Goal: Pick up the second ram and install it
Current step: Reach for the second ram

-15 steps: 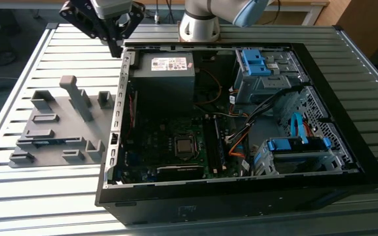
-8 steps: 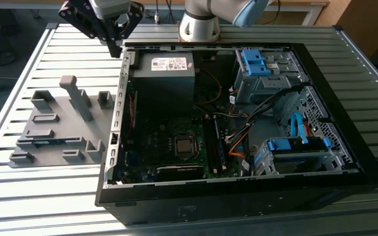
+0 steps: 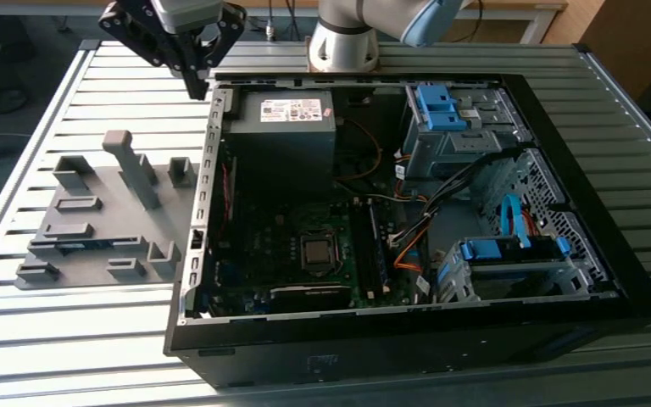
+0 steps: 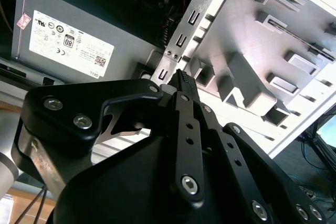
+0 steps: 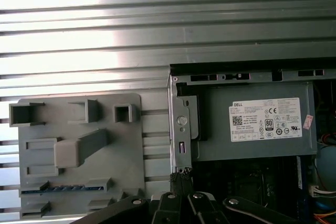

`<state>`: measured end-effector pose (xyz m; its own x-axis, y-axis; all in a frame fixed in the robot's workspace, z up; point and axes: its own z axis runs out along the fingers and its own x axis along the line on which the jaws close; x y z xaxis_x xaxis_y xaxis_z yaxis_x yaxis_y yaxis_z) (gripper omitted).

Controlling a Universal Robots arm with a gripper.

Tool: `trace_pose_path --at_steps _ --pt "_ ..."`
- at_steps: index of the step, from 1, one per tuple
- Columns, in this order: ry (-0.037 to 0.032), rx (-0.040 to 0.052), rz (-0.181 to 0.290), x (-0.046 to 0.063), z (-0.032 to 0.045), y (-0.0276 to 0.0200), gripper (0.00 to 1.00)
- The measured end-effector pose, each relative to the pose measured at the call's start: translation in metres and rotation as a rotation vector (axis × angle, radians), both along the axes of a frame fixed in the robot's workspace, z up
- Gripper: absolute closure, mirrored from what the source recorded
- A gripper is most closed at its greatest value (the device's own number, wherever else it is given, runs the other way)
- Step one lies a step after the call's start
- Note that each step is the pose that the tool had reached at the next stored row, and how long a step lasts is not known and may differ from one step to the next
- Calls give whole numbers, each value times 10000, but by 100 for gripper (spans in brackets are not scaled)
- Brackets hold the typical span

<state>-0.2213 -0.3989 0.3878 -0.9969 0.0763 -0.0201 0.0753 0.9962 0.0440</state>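
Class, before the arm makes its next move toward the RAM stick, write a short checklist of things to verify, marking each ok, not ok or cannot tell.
1. The gripper carries nothing: ok.
2. The second ram lies in the holder tray: ok, untouched.
3. The gripper is above the ram: not ok; it hangs at the case wall beside the power supply.
4. The gripper is open for a grasp: not ok, shut.
5. A free slot on the motherboard: cannot tell.

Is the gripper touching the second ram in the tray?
Apart. In the exterior view the gripper hangs beside the case, while the second ram lies in the grey tray, well clear.
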Motion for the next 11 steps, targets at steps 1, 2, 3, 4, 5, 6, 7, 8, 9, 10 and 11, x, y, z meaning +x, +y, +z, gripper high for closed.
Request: trace_pose_path --at_steps 1,2,3,4,5,6,7,8,9,10,11 --pt "0 0 0 -2 0 0 89" --pt "0 1 0 -4 -1 0 89" --pt "0 0 0 -6 0 0 89" --pt "0 0 0 -8 0 0 89" --pt "0 0 0 -10 -1 0 89" --pt "0 0 0 -13 -1 0 89" --pt "0 0 0 -14 -1 0 89" --pt "0 0 0 -17 -1 0 89" --pt "0 0 0 -19 -1 0 89" --pt "0 0 1 -21 -1 0 89" --pt "0 0 1 -23 -1 0 89"
